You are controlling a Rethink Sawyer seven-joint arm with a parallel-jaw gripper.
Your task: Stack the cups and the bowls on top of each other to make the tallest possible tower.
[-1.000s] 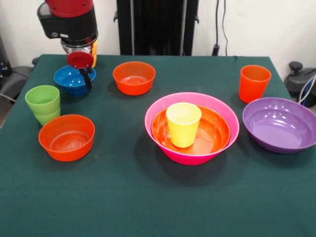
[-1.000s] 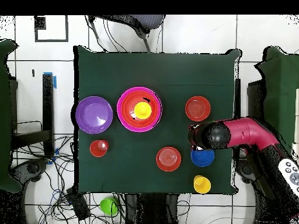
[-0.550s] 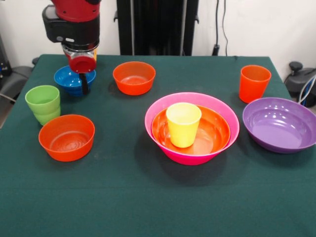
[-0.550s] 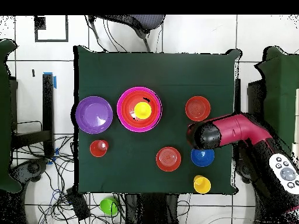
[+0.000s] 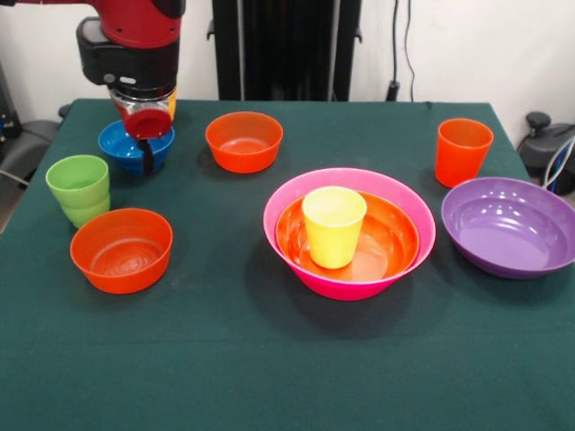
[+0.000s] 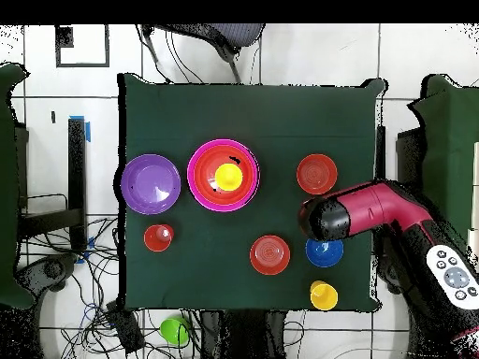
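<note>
A: Item one, location?
B: Small glossy blue plastic bowl (image 5: 131,144), far corner of the green-clothed table (image 5: 269,359), just behind the red-and-black arm's gripper (image 5: 146,154). One dark finger (image 5: 147,156) reaches down in front of the bowl, short of its rim.

A: Jaws?
B: Cannot tell; only that one finger shows, so neither spread nor clenched is confirmed.

A: Neighbours?
B: Small orange bowl (image 5: 243,140) beside it; green plastic tumbler (image 5: 79,189) and second small orange bowl (image 5: 121,249) nearer.

A: The pile?
B: Largest pink bowl (image 5: 349,232), mid-table, holding large orange bowl (image 5: 388,241) with yellow cup (image 5: 333,224) upright inside.

A: Remainder?
B: Large purple bowl (image 5: 509,225) and orange tumbler (image 5: 463,150), apart.
</note>
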